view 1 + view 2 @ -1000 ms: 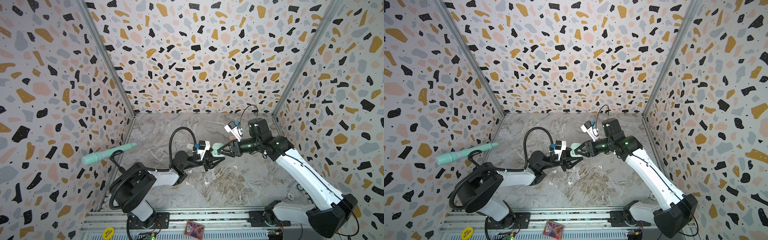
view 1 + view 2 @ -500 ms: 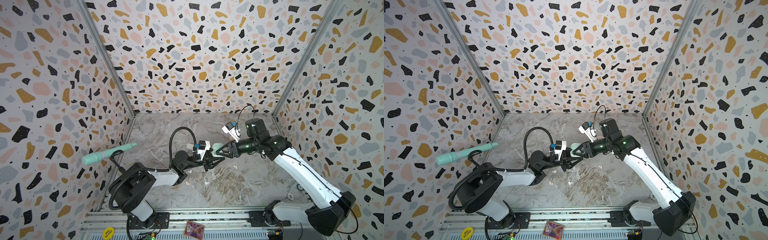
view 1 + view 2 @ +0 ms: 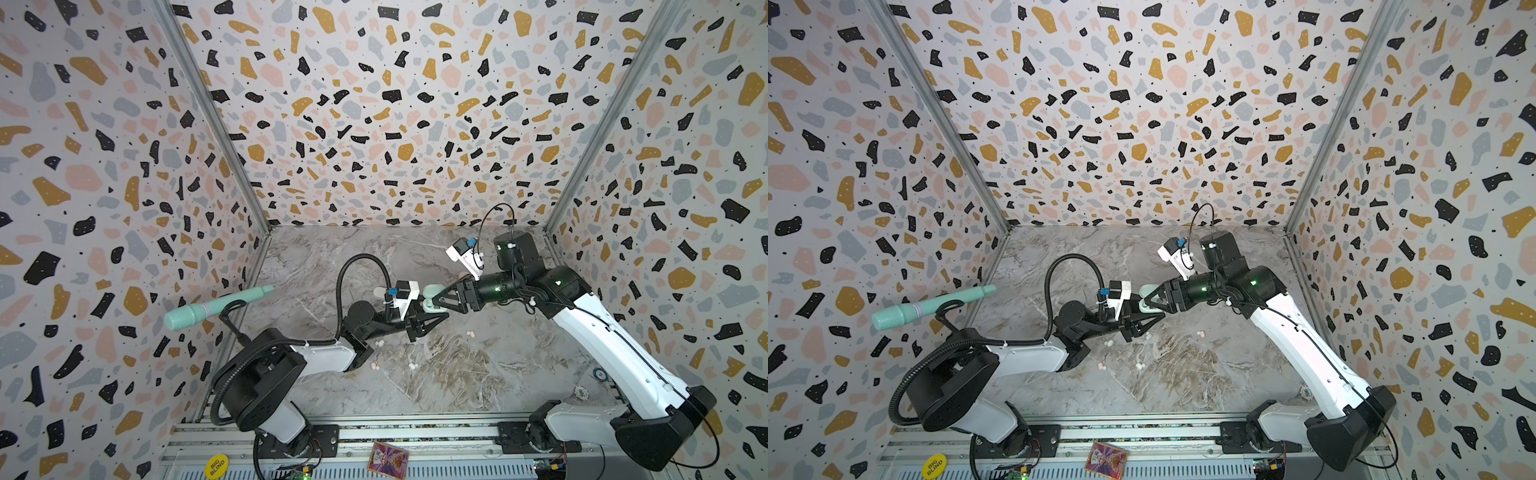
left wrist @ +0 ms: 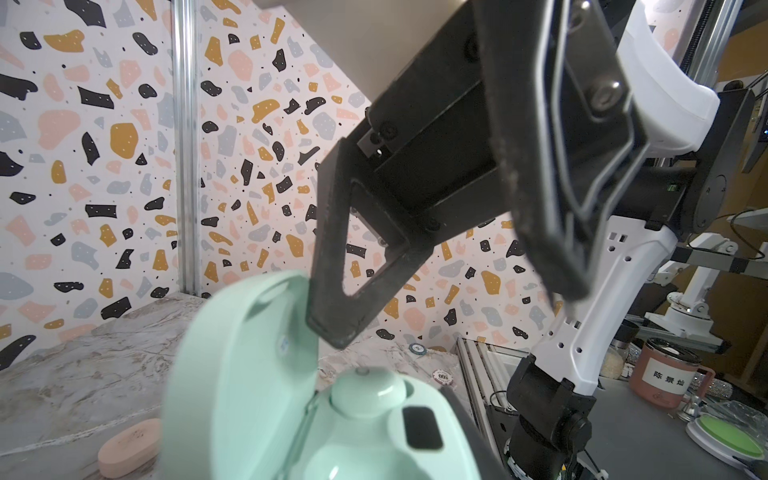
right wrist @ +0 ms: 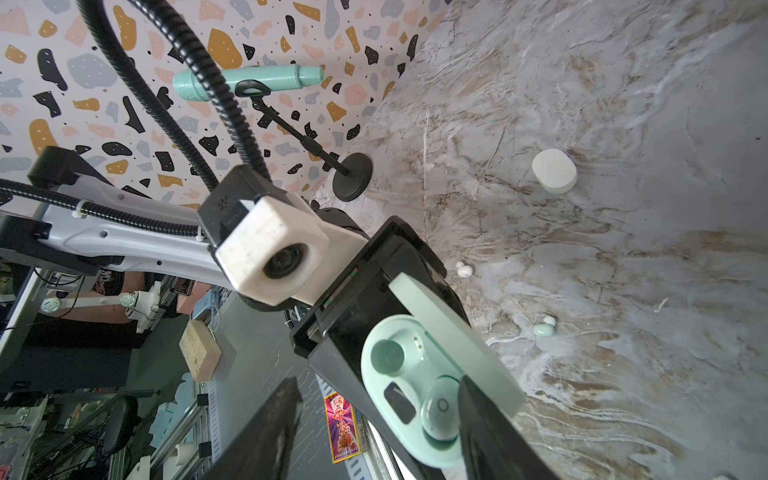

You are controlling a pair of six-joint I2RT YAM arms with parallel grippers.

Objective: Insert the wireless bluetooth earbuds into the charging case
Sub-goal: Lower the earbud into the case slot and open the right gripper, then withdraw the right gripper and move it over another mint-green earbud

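- The left gripper (image 3: 430,321) clamps the open mint charging case (image 5: 409,376) above the marble tabletop (image 3: 478,382), well clear of the walls (image 3: 374,124).
- The right gripper (image 5: 379,384) stands spread over the case, one finger (image 5: 486,428) beside the seated mint earbud (image 5: 440,409) and the raised lid (image 5: 449,328).
- A loose mint earbud (image 5: 544,328) lies on open marble.

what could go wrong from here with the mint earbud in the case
The mint earbud sits in the mint charging case right beside a finger of the open right gripper; pulling away could drag it out. A finger also stands close to the raised lid and might knock it shut.
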